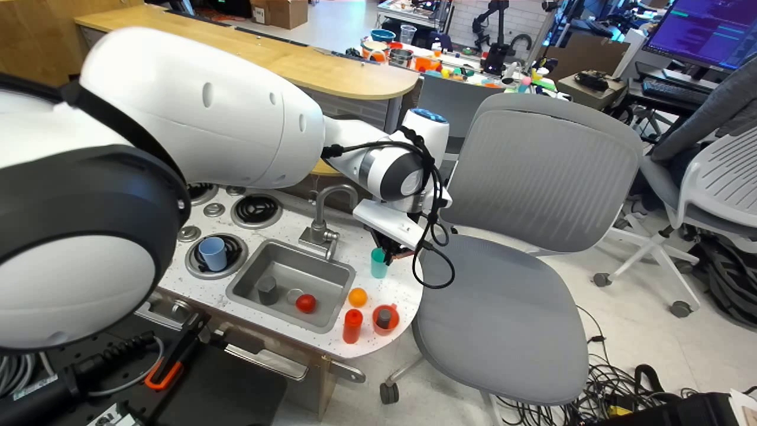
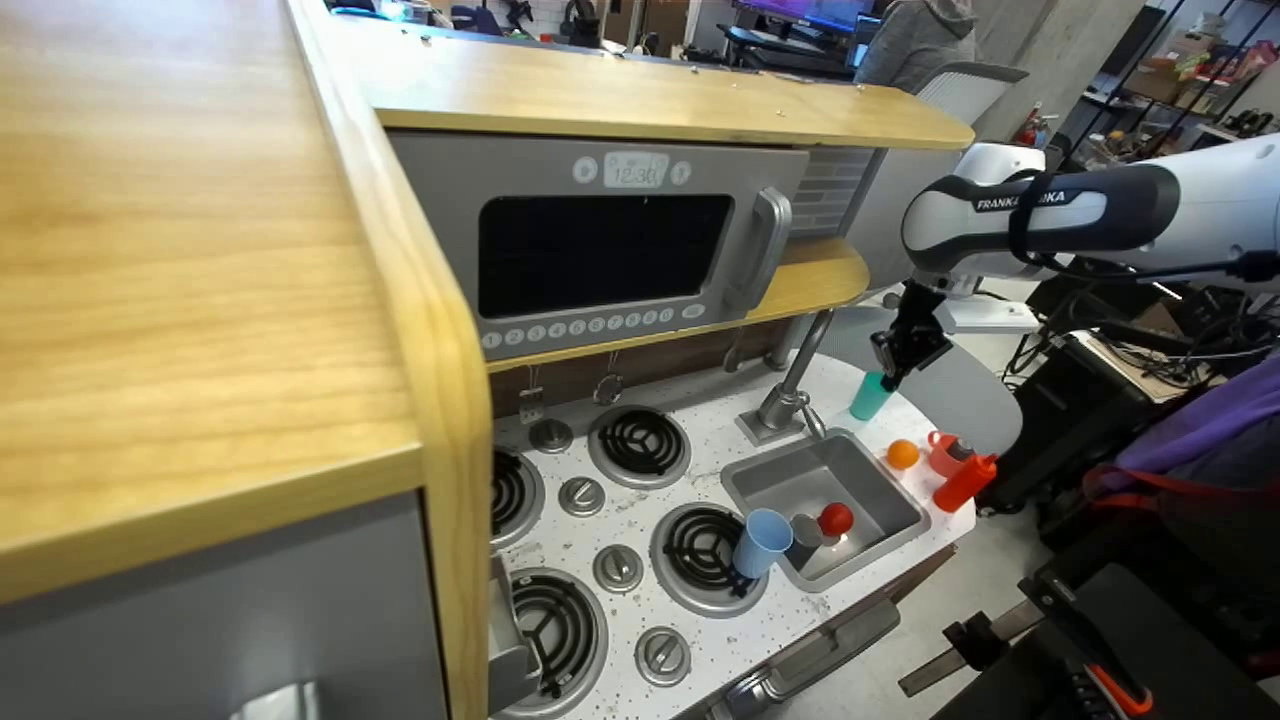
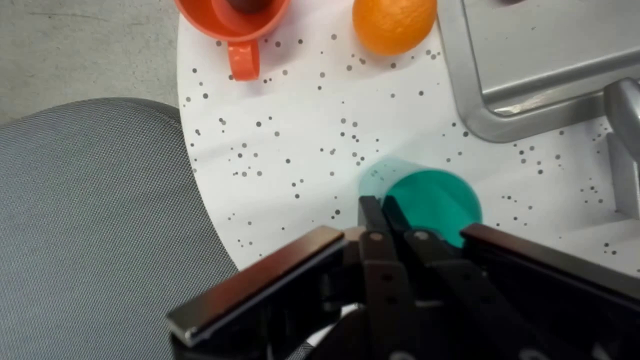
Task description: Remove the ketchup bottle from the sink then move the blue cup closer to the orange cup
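Right of the sink (image 1: 310,272), far side, your gripper (image 3: 381,201) pinches the teal cup (image 3: 435,200) — near side, the ketchup bottle (image 1: 352,326) stands beside the orange cup (image 2: 943,463).

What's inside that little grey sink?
The sink holds a round red object and a grey cup-like object. Whatever lies directly beneath them is covered, so I can't tell.
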You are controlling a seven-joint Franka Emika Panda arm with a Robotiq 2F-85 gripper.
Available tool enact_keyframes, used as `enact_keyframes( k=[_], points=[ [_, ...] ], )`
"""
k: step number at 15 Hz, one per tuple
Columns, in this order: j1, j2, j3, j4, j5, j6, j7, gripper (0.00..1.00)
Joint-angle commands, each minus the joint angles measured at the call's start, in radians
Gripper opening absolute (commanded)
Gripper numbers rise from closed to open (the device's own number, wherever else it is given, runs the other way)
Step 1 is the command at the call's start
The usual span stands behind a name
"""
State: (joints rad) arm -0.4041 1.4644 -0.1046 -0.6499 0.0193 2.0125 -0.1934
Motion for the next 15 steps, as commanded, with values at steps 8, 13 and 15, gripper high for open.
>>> enact_keyframes(
  k=[8, 13, 15],
  points=[
    [-0.095, -0.045, 0.017, -0.03, 0.026, -0.055, -0.058, 0.01],
    [-0.102, -0.031, 0.018, -0.039, 0.022, -0.091, -0.054, 0.01],
    [-0.1, -0.029, 0.023, -0.048, 0.023, -0.094, -0.055, 0.01]
  ],
)
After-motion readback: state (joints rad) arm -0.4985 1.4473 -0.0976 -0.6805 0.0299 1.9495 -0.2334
